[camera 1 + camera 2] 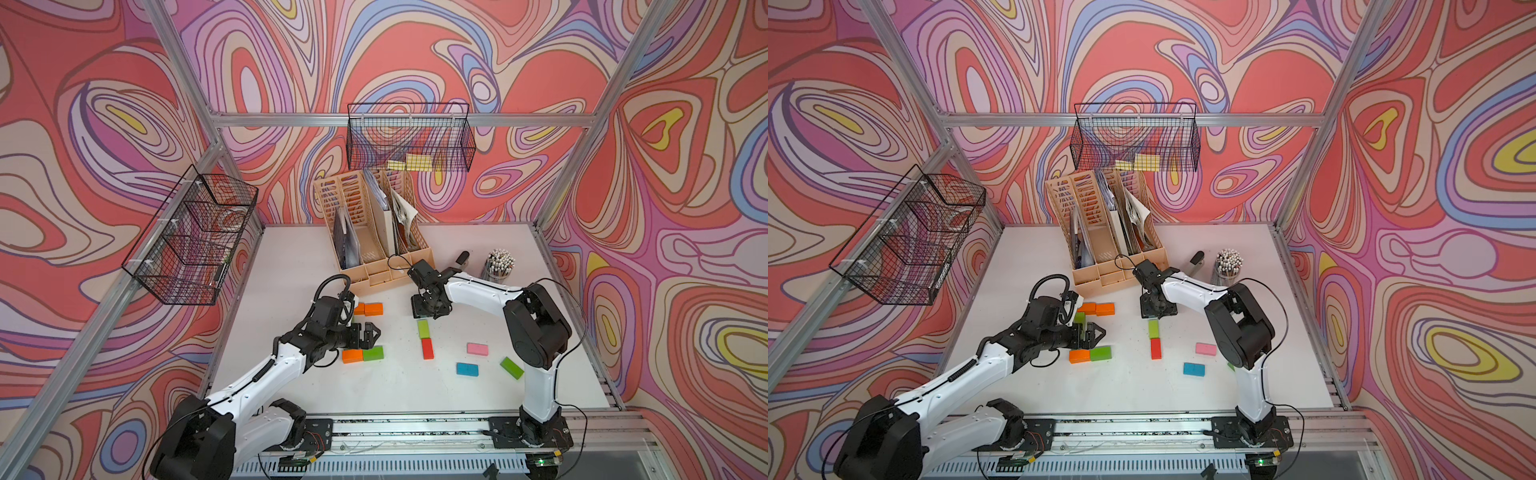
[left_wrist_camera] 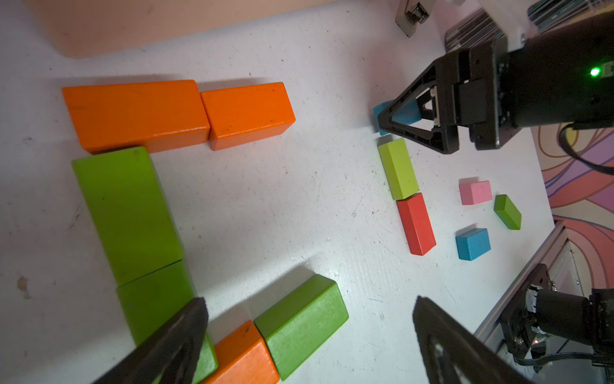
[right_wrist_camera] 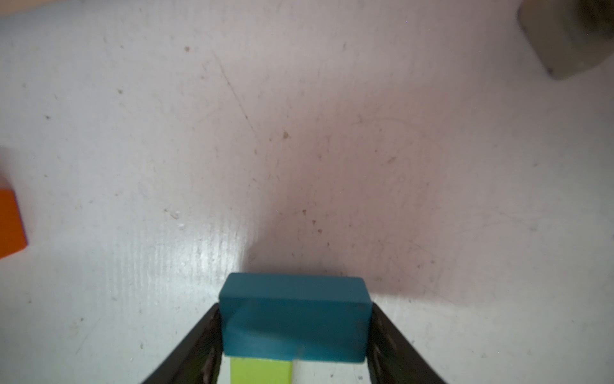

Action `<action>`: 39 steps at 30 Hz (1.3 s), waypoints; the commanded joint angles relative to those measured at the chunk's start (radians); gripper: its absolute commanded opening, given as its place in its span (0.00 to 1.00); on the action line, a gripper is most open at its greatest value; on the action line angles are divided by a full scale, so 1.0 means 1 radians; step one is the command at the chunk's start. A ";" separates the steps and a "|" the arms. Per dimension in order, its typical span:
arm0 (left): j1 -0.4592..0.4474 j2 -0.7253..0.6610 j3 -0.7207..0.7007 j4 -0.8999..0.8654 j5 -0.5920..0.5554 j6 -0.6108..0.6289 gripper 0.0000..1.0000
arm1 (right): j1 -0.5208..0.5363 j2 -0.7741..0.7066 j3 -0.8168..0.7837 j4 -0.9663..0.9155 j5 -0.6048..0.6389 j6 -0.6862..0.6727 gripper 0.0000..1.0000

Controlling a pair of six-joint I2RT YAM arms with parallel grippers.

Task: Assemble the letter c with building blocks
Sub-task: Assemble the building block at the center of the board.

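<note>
At the lime block's [image 1: 423, 328] end, the right gripper [image 1: 430, 311] is releasing a blue block [image 3: 295, 319]; a crooked release risks skewing both. The left gripper [image 1: 374, 336] is hovering wide open, empty.

We see blocks on the white counter [image 1: 395, 390]. Two orange blocks [image 1: 368, 308] lie end to end at 10 o'clock from the middle. A single orange block [image 1: 352, 355] and a green block [image 1: 372, 353] touch at 8 o'clock. The left pincer [image 1: 371, 333] sits between these pairs with its tips apart. A lime block [image 1: 423, 328] and a red block [image 1: 427, 348] make a line in the middle. The right pincer [image 1: 430, 311] points down at the lime block's 12 o'clock end. A pink block [image 1: 477, 348], a blue block [image 1: 467, 369] and a second green block [image 1: 512, 368] lie apart toward 4 o'clock.
</note>
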 commanded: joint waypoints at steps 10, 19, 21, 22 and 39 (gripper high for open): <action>-0.004 -0.009 -0.004 0.009 0.001 0.009 1.00 | 0.005 0.025 0.013 -0.004 -0.003 0.002 0.72; -0.004 -0.007 -0.002 0.010 0.000 0.009 0.99 | 0.004 0.024 0.022 -0.004 0.002 0.000 0.72; -0.004 -0.007 -0.003 0.010 0.001 0.008 0.99 | 0.004 0.024 0.024 -0.006 0.000 0.002 0.71; -0.004 -0.007 -0.003 0.010 0.000 0.009 0.99 | 0.005 0.023 0.024 -0.007 -0.001 0.002 0.70; -0.004 -0.007 -0.003 0.010 -0.001 0.010 1.00 | 0.004 0.006 0.013 -0.002 -0.005 0.021 0.69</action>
